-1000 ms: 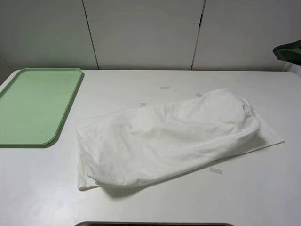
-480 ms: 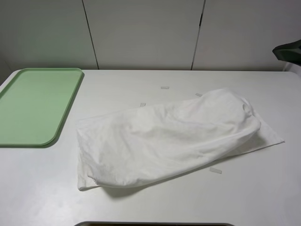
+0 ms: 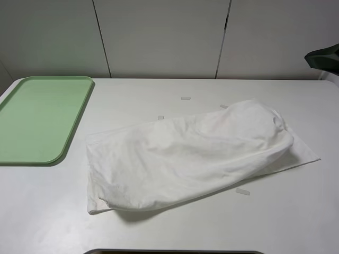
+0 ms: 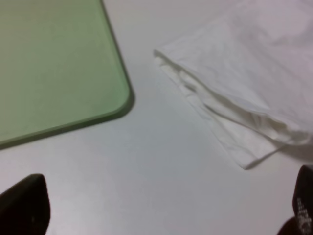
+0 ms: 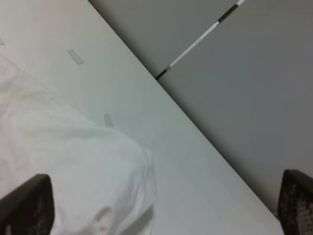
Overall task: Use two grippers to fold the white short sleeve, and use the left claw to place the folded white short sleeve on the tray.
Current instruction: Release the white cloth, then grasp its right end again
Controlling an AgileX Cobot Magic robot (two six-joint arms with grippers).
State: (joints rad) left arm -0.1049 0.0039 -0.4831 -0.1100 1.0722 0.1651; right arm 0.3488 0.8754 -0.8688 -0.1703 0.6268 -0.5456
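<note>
A large plain white cotton T-shirt [image 3: 196, 159] lies loosely bundled on the white worktop [image 3: 159, 233]. It stretches slantwise from the front left toward the far right, and one flat flap sticks out at its right end. A flat pale-green rectangular plastic tray [image 3: 37, 119] sits at the worktop's left edge, near the shirt but not touching it. The left tool [image 4: 164, 210] hangs over bare worktop between the tray's rounded corner and the shirt's layered corner, its black fingers [image 4: 24, 208] spread wide and gripping nothing. The right tool [image 5: 161, 203] hovers above the shirt's far right end, its fingers likewise wide apart (only the tips show in each wrist view). Small whitish tape strips [image 3: 242, 191] lie on the worktop around the shirt.
</note>
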